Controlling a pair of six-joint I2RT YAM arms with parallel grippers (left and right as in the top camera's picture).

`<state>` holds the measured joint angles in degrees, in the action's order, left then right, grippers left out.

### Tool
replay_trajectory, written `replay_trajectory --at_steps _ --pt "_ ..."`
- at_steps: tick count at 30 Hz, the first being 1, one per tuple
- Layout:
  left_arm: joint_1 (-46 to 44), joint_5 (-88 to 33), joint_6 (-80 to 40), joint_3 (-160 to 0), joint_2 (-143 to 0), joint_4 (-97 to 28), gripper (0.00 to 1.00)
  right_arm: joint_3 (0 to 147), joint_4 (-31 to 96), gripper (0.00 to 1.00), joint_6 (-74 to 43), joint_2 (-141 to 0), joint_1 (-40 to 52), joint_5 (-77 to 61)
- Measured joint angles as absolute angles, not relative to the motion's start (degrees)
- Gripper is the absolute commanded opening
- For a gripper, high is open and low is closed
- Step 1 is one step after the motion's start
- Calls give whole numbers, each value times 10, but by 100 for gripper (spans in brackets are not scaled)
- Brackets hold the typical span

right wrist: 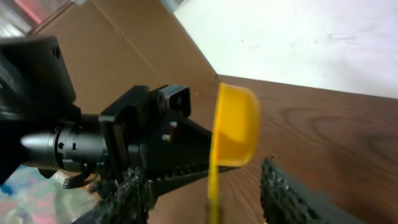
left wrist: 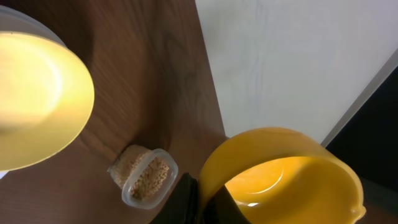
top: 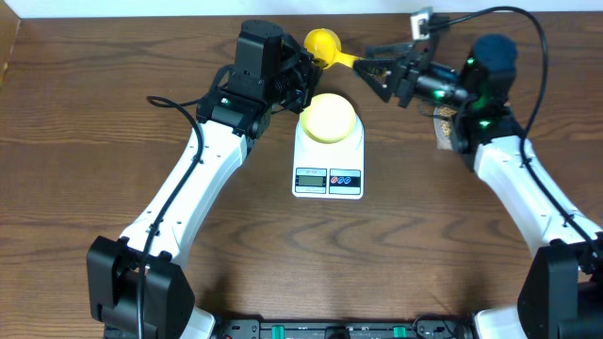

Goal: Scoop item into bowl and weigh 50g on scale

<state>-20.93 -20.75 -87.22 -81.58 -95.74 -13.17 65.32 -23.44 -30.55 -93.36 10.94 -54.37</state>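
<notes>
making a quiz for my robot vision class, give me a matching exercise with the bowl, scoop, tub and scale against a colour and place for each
Column one
1. bowl
2. scoop
3. tub
4. scale

Column two
a. bright yellow, up in the air
b. clear, with tan grains inside
c. pale yellow, on top of the scale
d. white, under the bowl

Pairs: 1-c, 2-a, 3-b, 4-d
</notes>
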Motion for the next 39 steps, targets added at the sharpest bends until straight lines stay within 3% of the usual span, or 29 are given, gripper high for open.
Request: replay_trajectory --at_steps 5,22,25,29,32,37,39 --pt "-213 -209 -865 -816 -957 -137 8 653 -234 32 -309 -934 137 -516" --pt "-215 -212 -835 -816 -957 -150 8 653 -200 9 -305 -934 136 -496" --pt "-215 -212 -835 -816 -957 -151 8 653 -200 2 -303 -934 136 -496" --pt "-215 -214 -835 -816 -957 -157 8 653 -200 1 -302 -934 135 -493" --pt "-215 -218 -835 -816 -957 -158 26 653 -200 1 -302 -934 130 -493" --pt "-216 -222 -825 -816 -957 -161 35 653 -227 1 -307 -934 101 -507" --pt "-219 -224 -825 -816 -957 -161 63 653 -235 1 -312 -934 91 -520"
